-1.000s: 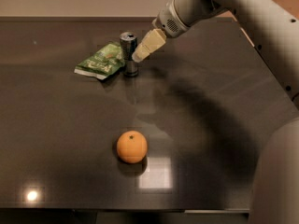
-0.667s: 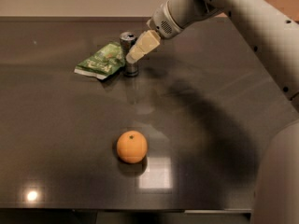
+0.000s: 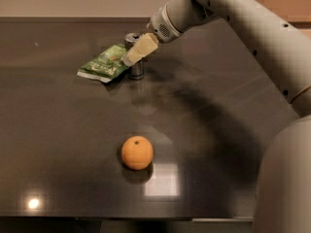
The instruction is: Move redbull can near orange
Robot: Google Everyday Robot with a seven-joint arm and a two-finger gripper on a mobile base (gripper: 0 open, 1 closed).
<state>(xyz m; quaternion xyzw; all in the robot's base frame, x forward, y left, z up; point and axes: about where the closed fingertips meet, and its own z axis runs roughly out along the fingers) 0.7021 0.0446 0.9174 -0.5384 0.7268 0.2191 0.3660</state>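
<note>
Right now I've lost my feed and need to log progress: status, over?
Gripper at redbull can. Can upright, far from orange. Green bag beside can, not between them.

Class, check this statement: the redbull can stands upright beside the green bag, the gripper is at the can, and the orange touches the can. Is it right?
Not quite. The camera view shows the orange well apart from the redbull can, alone nearer the camera. The rest holds: the can stands upright beside the green bag, with the gripper at it.

Off-white rounded arm (image 3: 252,28), small dark dots (image 3: 253,52), grey-ringed wrist (image 3: 163,27) — cream gripper (image 3: 132,57) at redbull can (image 3: 137,71)
</note>
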